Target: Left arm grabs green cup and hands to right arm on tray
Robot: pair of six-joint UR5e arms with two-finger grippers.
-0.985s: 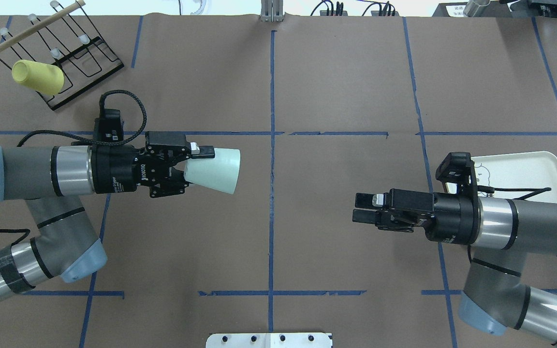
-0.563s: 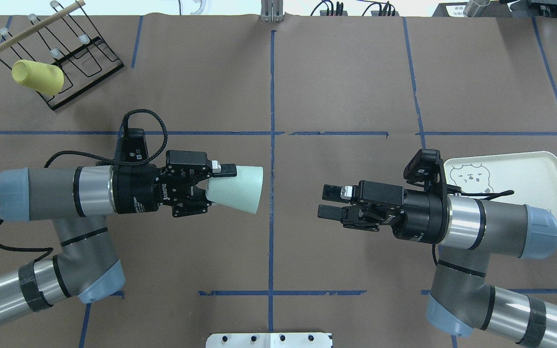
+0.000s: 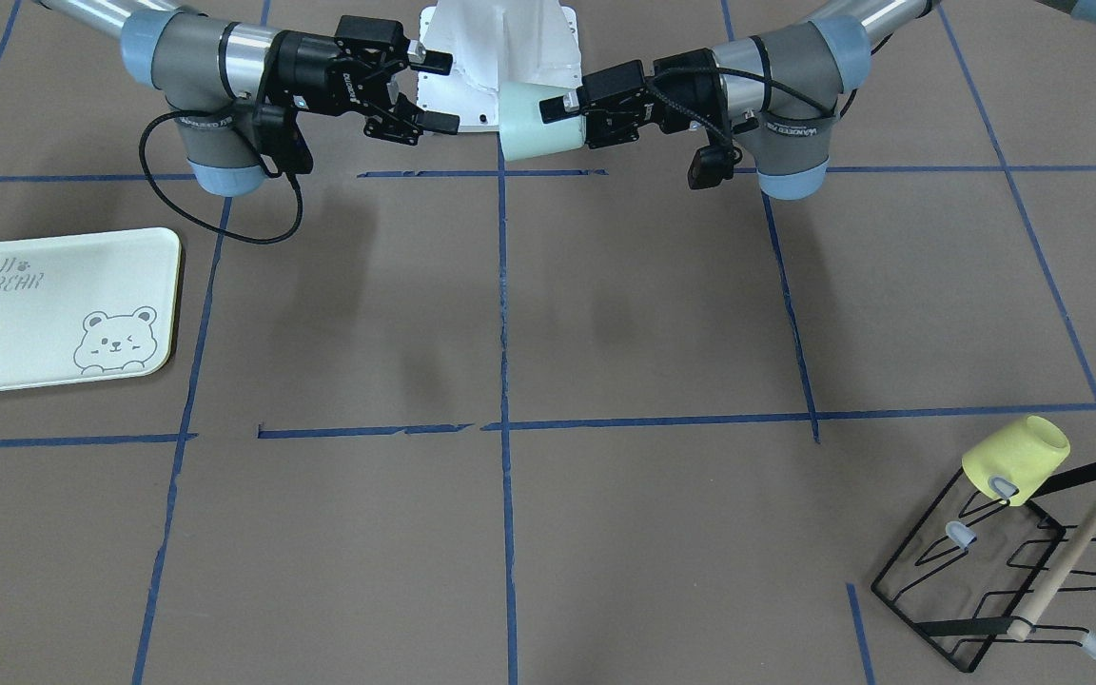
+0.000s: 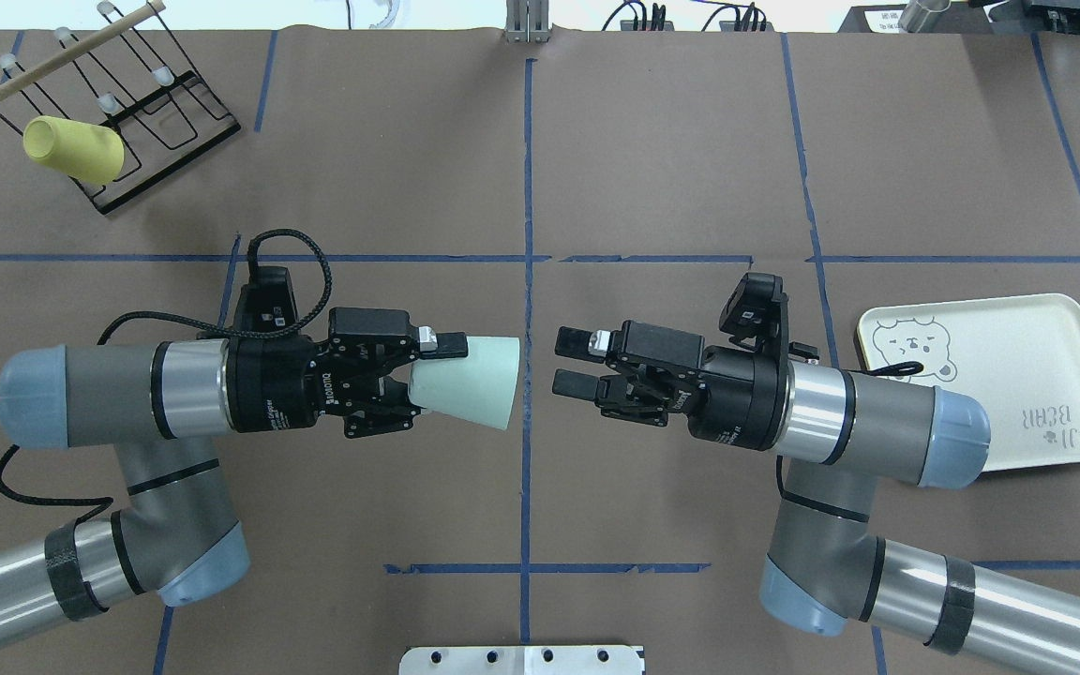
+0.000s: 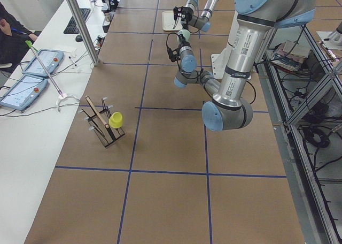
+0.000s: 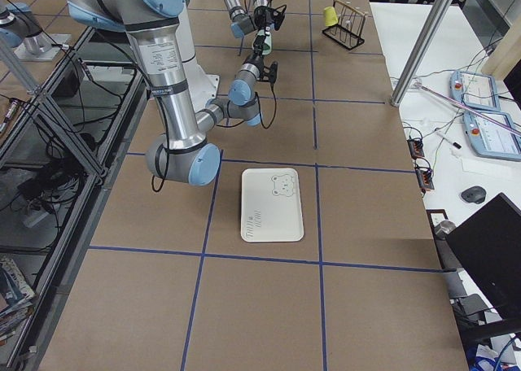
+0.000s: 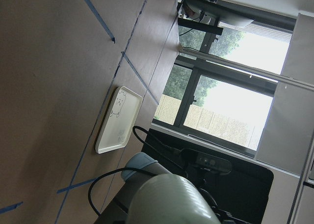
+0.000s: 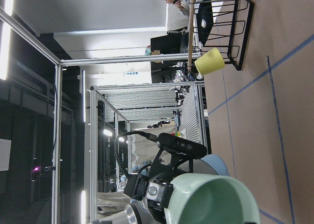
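Observation:
My left gripper (image 4: 432, 380) is shut on the base end of the green cup (image 4: 476, 381) and holds it sideways in the air just left of the table's centre line. The cup's wide mouth faces my right gripper (image 4: 565, 360). The right gripper is open and empty, level with the cup and a short gap from its rim. In the front-facing view the cup (image 3: 534, 133) sits between the left gripper (image 3: 567, 119) and the right gripper (image 3: 444, 93). The right wrist view looks into the cup's mouth (image 8: 213, 199). The tray (image 4: 999, 361) lies flat at the right, behind the right arm.
A pale yellow cup (image 4: 71, 148) hangs on a black wire rack (image 4: 151, 108) at the far left corner. The table is brown paper with blue tape lines. The tray also shows in the front-facing view (image 3: 25, 323). A white mounting plate (image 4: 521, 659) sits at the near edge.
Both arms have moved toward the centre line. The left gripper carried the green cup right and slightly nearer. The right gripper moved left, closing the gap to the cup and uncovering the tray.

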